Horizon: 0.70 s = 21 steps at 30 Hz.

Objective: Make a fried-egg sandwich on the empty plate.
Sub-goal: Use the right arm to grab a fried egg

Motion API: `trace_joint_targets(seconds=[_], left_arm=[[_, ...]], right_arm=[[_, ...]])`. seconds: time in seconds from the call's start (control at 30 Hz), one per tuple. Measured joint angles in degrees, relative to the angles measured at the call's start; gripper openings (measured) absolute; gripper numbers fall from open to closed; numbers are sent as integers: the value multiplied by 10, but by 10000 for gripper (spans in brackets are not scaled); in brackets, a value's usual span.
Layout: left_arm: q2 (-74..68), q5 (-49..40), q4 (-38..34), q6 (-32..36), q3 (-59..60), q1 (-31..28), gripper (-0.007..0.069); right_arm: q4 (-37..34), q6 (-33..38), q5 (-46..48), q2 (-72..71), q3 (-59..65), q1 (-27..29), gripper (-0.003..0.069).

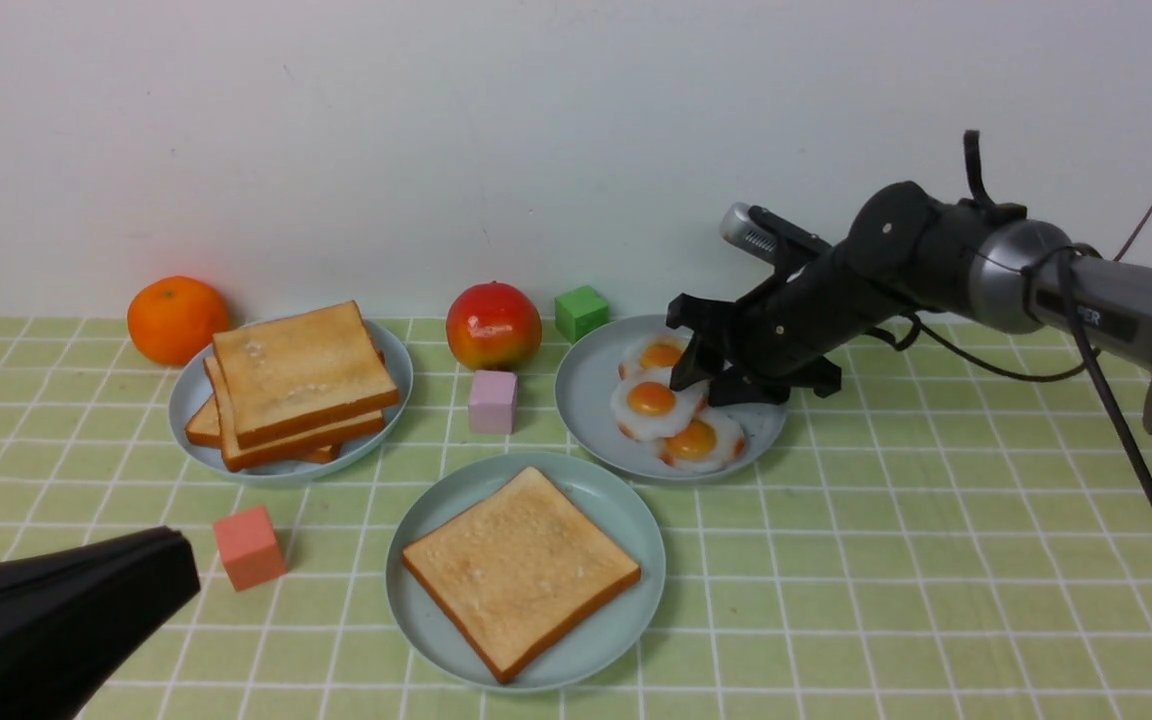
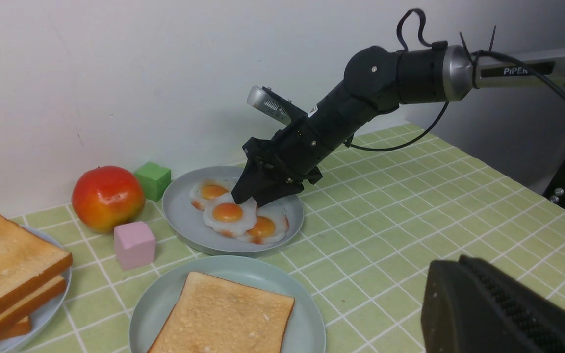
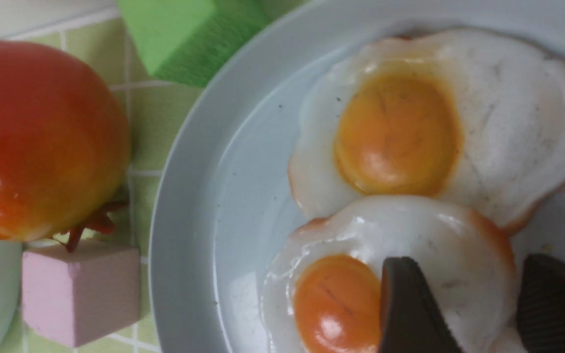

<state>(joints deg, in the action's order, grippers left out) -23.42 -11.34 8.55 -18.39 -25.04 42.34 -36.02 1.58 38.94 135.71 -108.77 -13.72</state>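
One toast slice (image 1: 521, 570) on mint plate (image 1: 616, 505), tabletop front edge; egg, top slice not yet added. Right gripper (image 1: 706, 385) jaws wide, straddling middle egg (image 1: 651, 402), not clamped. Left gripper (image 1: 166, 570) closed, empty.

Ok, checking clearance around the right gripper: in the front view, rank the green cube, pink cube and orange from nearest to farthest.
1. Green cube, just left of the right gripper.
2. Pink cube, further left, nearer the robot.
3. Orange, far left.
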Motion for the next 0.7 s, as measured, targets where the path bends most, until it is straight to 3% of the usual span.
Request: trace_joint_targets(seconds=[0.27,0.7], left_arm=[[0,0,0,0,0,0,-13],[0,0,0,0,0,0,-13]], right_arm=[[-5,0,-3,1,-1,0,324],[-24,0,3,-20,-1,2,70]])
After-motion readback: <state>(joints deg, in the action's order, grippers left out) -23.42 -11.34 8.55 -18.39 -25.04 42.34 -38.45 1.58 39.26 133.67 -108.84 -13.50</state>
